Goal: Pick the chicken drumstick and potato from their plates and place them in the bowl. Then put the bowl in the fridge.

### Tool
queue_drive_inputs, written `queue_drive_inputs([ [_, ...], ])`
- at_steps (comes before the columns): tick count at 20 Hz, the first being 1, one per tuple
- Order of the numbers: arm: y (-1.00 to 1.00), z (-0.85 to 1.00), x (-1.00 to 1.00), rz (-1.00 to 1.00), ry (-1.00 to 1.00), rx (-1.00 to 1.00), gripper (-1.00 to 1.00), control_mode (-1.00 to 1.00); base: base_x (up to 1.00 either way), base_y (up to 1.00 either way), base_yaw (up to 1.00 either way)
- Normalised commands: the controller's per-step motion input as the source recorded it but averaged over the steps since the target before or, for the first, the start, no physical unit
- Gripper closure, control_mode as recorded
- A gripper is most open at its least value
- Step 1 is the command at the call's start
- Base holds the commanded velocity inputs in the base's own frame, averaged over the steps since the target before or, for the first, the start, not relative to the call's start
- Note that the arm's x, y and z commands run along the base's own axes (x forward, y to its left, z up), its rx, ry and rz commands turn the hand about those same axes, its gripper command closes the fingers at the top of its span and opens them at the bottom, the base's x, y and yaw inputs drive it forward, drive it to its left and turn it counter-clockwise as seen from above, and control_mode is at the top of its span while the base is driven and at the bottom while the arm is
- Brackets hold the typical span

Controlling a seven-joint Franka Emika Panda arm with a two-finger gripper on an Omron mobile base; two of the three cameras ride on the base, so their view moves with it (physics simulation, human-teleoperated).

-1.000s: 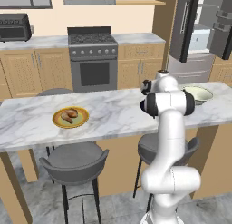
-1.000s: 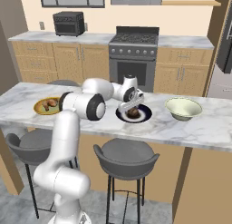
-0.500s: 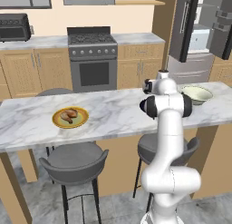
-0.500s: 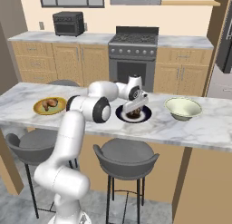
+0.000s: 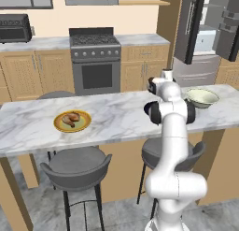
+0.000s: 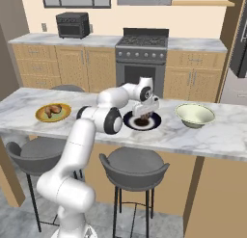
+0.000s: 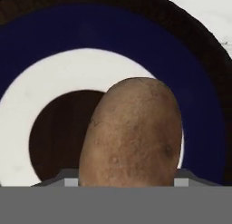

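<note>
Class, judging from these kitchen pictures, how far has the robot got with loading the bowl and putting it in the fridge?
Done: nothing yet; the bowl sits empty on the counter, and the chicken drumstick lies on its yellow plate. In hand: the gripper holds the potato just above the dark plate, jaws either side. Left: both foods into the bowl, then the bowl into the open fridge.

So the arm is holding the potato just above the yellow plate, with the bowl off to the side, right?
Not quite: the potato is held just above the dark navy plate, as the hand view shows. The yellow plate carries the chicken drumstick. The gripper holding the potato and the bowl to the side are correct.
</note>
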Motion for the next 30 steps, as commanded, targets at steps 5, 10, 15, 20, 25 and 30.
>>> queue_drive_inputs([
  [5,0.06,0.47,-0.24,0.00,-0.21,0.00,1.00,-1.00,0.00,0.00,0.00],
  [10,0.03,0.52,-0.42,0.00,-0.30,-0.09,1.00,-1.00,0.00,0.00,0.00],
  [15,0.07,0.22,-0.22,0.00,-0.17,-0.09,1.00,-1.00,0.00,0.00,0.00],
  [20,-0.11,0.08,-0.19,-0.16,-0.17,-0.16,1.00,-1.00,0.00,0.00,0.00],
  [25,-0.31,0.07,-0.09,-0.56,-0.03,-0.06,1.00,-1.00,0.00,0.00,0.00],
  [30,-0.43,0.31,0.00,-0.55,0.12,0.00,1.00,-1.00,0.00,0.00,0.00],
])
